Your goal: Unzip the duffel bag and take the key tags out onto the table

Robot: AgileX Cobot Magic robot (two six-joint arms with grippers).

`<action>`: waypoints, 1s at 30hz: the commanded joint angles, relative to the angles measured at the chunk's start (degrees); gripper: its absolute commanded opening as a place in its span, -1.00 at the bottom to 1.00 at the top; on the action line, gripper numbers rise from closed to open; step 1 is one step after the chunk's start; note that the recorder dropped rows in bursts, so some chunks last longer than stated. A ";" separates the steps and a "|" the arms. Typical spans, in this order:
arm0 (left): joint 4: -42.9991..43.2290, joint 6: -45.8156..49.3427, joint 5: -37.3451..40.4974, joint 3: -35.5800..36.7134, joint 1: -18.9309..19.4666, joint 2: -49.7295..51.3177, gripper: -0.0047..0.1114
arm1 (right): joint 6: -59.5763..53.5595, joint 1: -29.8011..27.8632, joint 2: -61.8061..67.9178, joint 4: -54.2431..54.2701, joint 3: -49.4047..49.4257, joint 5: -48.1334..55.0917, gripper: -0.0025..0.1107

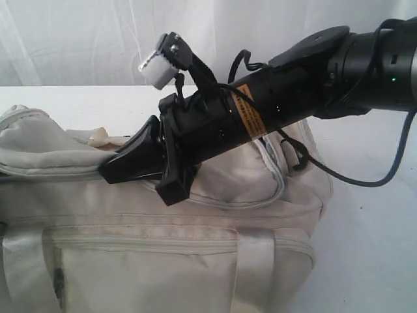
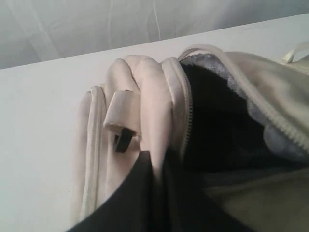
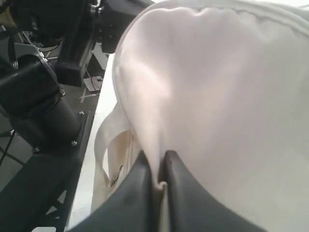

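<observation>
The cream duffel bag [image 1: 163,248] fills the lower half of the exterior view, resting on the white table [image 1: 378,222]. My right gripper [image 1: 107,173] reaches across from the right and is shut on a fold of fabric along the bag's top; in its wrist view the gripper [image 3: 154,158] pinches that cream fold. My left gripper [image 2: 157,162] is shut on a fabric ridge at the bag's end, beside the zipper [image 2: 186,111]. There the bag gapes open, showing its dark lining [image 2: 217,121]. A black D-ring [image 2: 122,140] sits under a webbing loop. No key tags are visible. The left gripper is out of the exterior view.
White curtain hangs behind the table. The right arm [image 1: 313,78] and its looping black cable [image 1: 365,182] hang over the bag's right end. Black robot base parts [image 3: 43,96] stand beyond the table edge in the right wrist view. Bare table [image 2: 38,125] lies beside the bag's end.
</observation>
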 commanded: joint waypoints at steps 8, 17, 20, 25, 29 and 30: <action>-2.09 0.15 4.17 0.14 0.00 -0.33 -0.92 | 4.86 -3.40 -1.19 4.98 -2.68 18.13 -0.96; -2.09 0.15 4.17 0.14 0.00 -0.33 -0.92 | 7.12 -3.40 0.35 4.79 -2.68 -9.26 -0.96; -2.09 0.15 4.17 0.14 0.00 -0.33 -0.92 | 8.13 -3.40 0.45 2.28 -2.68 -9.27 -0.96; -2.09 0.15 4.17 0.14 0.00 -0.33 -0.92 | 9.17 -3.20 0.56 2.28 -1.56 -6.90 -0.96; -2.09 0.15 4.17 0.14 0.00 -0.33 -0.92 | 9.17 -3.20 1.87 2.28 -1.46 -6.61 -0.96; -2.09 0.15 4.17 0.14 0.00 -0.33 -0.92 | 9.28 -3.20 2.22 2.28 -1.46 -6.61 -0.95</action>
